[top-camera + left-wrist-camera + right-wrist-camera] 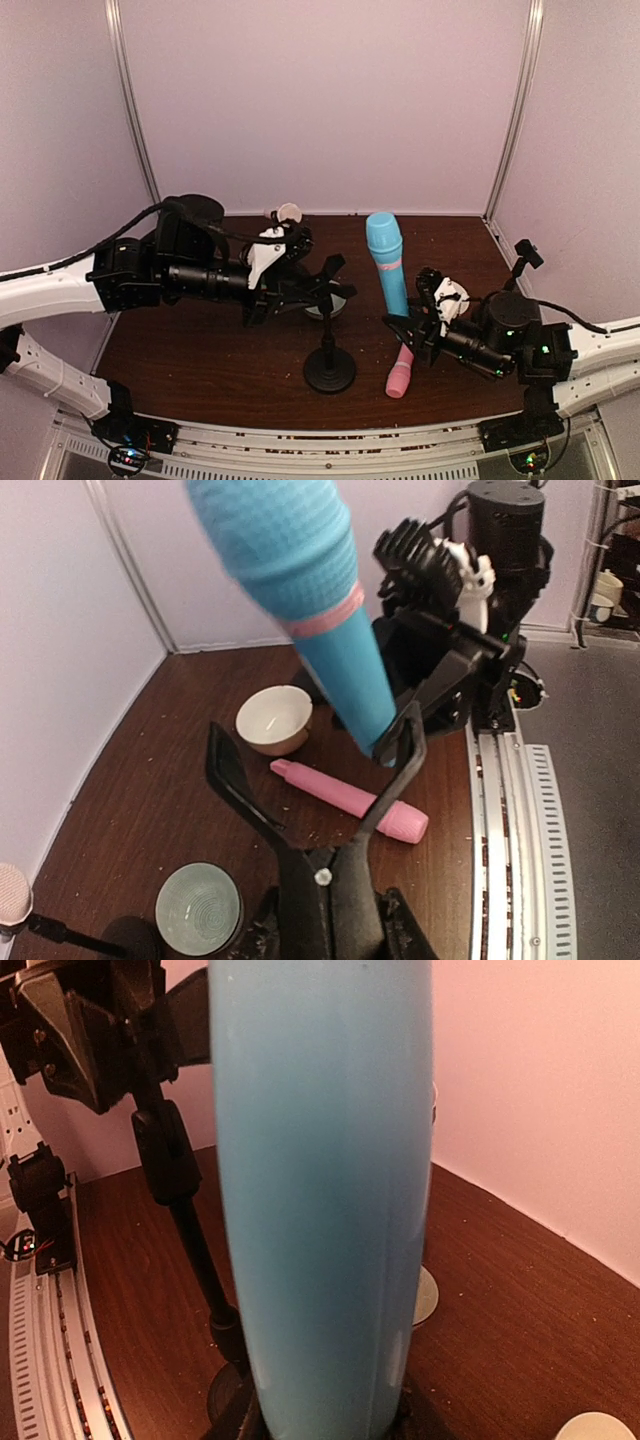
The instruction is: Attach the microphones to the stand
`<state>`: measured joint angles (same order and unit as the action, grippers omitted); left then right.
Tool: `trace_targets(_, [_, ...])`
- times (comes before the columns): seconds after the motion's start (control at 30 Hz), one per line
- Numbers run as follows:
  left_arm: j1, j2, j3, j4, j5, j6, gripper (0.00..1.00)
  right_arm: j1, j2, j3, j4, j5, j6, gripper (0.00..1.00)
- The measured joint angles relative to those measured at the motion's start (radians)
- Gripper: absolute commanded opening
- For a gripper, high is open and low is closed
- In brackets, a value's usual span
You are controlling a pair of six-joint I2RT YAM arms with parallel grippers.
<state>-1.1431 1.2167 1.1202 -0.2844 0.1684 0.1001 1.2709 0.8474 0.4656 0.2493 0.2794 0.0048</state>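
Sky-blue is what we meet first: the blue microphone (386, 258) is upright above the dark wooden table (200, 360), thick head up, with a pink band just under the head. Its slim lower end sits between the fingers of the right gripper (412, 324), which are clamped on it. In the right wrist view the shaft fills about the middle third of the picture.

Just to its left we see the stand (330, 372), a round black base with a thin pole. At the pole's top is a black clip (236, 780), its two prongs spread in a V. The left gripper (328, 925) has its fingers pressed in on the tail of that clip. From above, the blue microphone is beside the clip and apart from it, not between the prongs.

The pink microphone (400, 374) lies flat on the table, just right of the stand's base. A green bowl (197, 908) sits behind the stand, and a cream bowl (273, 720) is just beside the pink microphone's thin end.
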Motion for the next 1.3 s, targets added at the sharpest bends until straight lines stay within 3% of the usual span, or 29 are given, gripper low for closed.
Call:
trace_targets(0.33, [0.035,0.040,0.006,0.031,0.188,0.049,0.00,0.000,0.194,0.070,0.102,-0.149,-0.059,0.00])
trace_targets(0.67, [0.049,0.052,0.006,0.049,0.216,0.051,0.00,-0.002,0.266,0.126,0.144,-0.196,-0.056,0.00])
trace_targets(0.7, [0.050,0.052,0.006,0.049,0.216,0.051,0.03,-0.003,0.270,0.129,0.145,-0.196,-0.054,0.00])
trace_targets(0.83, [0.052,0.053,0.006,0.048,0.210,0.051,0.38,-0.003,0.282,0.136,0.148,-0.197,-0.050,0.00])
trace_targets(0.93, [0.051,0.052,0.006,0.047,0.200,0.048,0.57,-0.006,0.283,0.138,0.153,-0.194,-0.050,0.00])
trace_targets(1.1, [0.034,0.048,-0.006,0.063,0.172,0.032,0.68,-0.008,0.286,0.151,0.142,-0.196,-0.054,0.00])
trace_targets(1.3, [0.030,0.019,-0.066,0.112,0.127,-0.001,0.71,-0.008,0.286,0.164,0.117,-0.196,-0.055,0.00])
